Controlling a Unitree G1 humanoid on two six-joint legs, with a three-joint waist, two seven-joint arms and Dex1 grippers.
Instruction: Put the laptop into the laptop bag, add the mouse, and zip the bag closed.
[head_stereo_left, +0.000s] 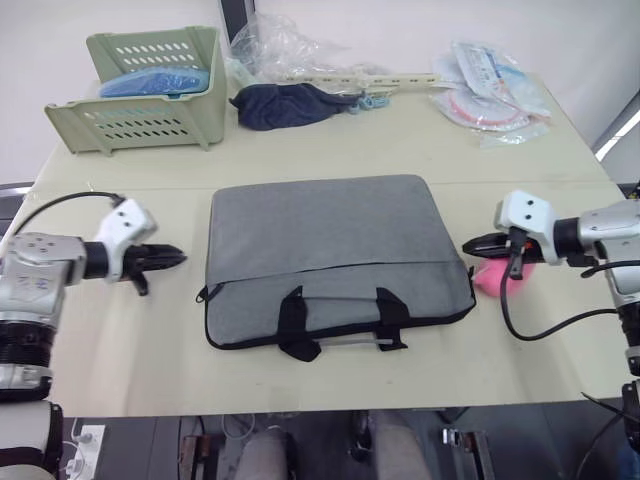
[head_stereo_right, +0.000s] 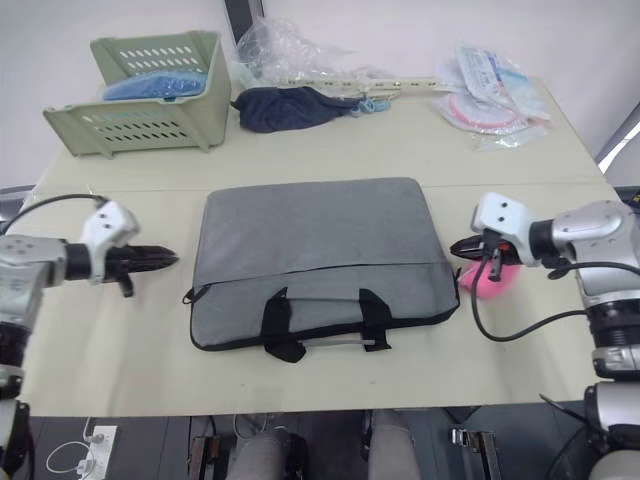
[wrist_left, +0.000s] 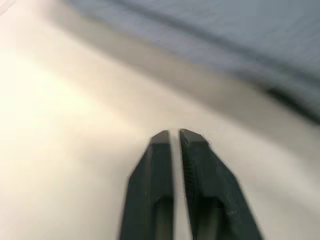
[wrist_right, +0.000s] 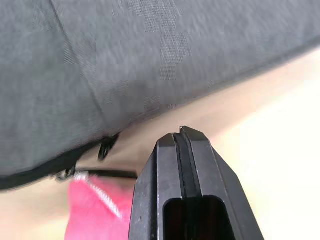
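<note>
The grey laptop bag lies flat in the middle of the table, its two black strap handles toward the front edge. The laptop and the mouse are hidden or out of view. A thin silvery strip shows between the handles; I cannot tell what it is. My left gripper hovers shut over bare table, a short way left of the bag. My right gripper is shut and points at the bag's right edge, close to a zipper pull, with nothing held.
A pink soft blob lies under my right gripper beside the bag's right corner. At the back stand a green basket holding something blue, a navy cloth bundle, clear plastic bags and packets.
</note>
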